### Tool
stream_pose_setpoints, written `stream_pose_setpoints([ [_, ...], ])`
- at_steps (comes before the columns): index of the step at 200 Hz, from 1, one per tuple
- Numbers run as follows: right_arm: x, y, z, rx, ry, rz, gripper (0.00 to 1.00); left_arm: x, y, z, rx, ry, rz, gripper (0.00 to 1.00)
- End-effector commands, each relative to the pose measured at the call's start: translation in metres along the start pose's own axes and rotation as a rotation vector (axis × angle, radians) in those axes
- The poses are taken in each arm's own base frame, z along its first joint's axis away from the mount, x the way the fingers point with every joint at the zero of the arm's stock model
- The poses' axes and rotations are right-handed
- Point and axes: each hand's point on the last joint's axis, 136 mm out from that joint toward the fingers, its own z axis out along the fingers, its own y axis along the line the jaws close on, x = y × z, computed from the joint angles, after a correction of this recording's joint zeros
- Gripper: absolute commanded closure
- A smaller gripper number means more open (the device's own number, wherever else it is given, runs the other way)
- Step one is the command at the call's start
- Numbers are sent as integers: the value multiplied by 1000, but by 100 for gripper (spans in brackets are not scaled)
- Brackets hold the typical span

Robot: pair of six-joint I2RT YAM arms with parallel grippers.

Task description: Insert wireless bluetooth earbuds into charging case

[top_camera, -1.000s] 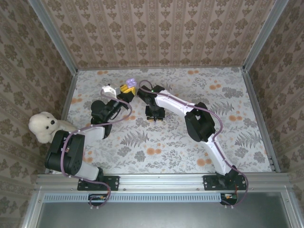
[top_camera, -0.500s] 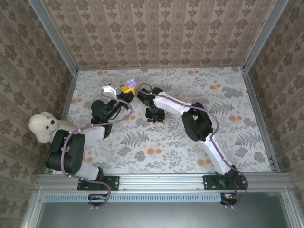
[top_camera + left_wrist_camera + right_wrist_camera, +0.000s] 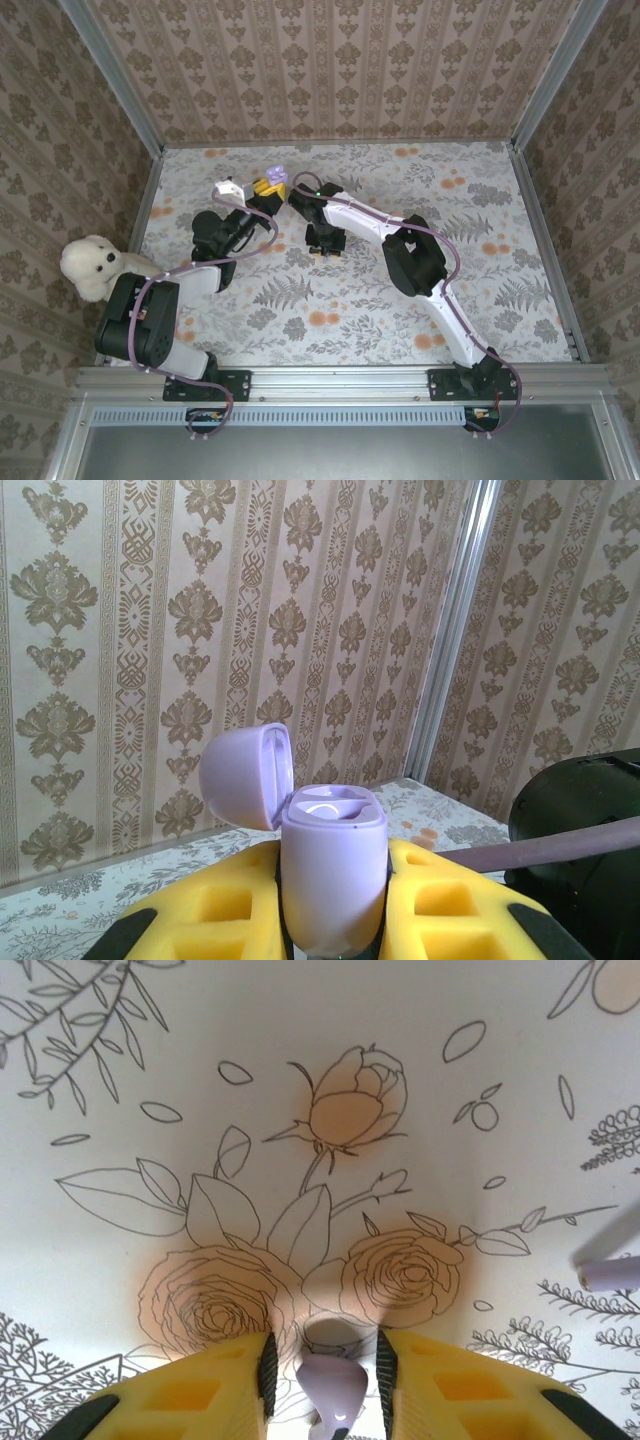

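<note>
Plainly, no earbud is seated for certain: the lilac charging case [image 3: 333,870] stands upright at lower centre of the left wrist view, its lid [image 3: 245,775] swung open to the left. It is clamped between the yellow jaws of the left gripper [image 3: 335,905] and held up facing the patterned wall. A pale shape shows in its mouth, but whether that is an earbud or a bare socket I cannot tell. One lilac earbud [image 3: 330,1388] sits at bottom centre of the right wrist view, between the jaws of the right gripper [image 3: 326,1360]. They stand close on either side; whether they pinch it I cannot tell. A lilac stem [image 3: 612,1273] at the right edge of that view, lying on the flowered tabletop [image 3: 300,1040], is probably the other earbud. By my judgement opening the lid is done; lifting, carrying and seating the earbuds remain. No brand, label or writing is readable
</note>
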Motion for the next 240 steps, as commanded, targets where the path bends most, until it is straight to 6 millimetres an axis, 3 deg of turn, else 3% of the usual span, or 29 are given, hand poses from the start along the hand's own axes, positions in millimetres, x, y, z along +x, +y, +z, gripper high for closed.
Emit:
stream_pose_setpoints([
  [1, -2, 2, 7, -3, 14, 25, 66, -19, -2, 3, 22, -56, 22, 100],
  [129, 19, -6, 14, 28, 46, 0, 68, -19, 0, 5, 21, -57, 21, 100],
  [240, 16, -2, 2, -39, -9, -24, 78, -15, 0, 3, 16, -48, 2, 100],
])
